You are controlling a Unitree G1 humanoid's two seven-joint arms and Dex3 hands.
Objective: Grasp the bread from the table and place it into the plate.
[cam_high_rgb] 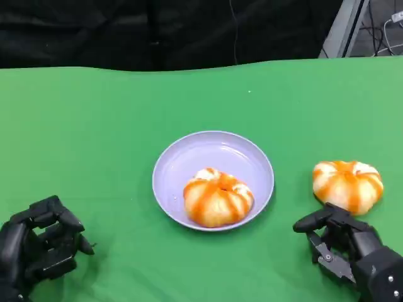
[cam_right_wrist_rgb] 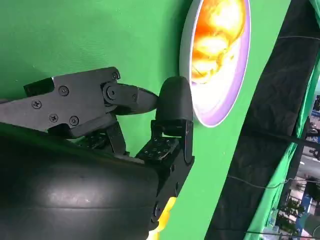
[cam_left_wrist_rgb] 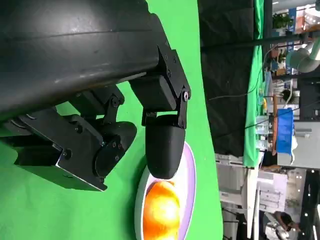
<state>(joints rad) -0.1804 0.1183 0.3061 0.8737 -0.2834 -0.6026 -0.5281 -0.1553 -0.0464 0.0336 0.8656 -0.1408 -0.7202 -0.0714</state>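
Both hands, left (cam_high_rgb: 38,245) and right (cam_high_rgb: 349,245), rest empty, fingers curled; loose bread (cam_high_rgb: 347,184) lies by right knuckles.

No legible text, labels, brand marks, nos. or signs in any view.
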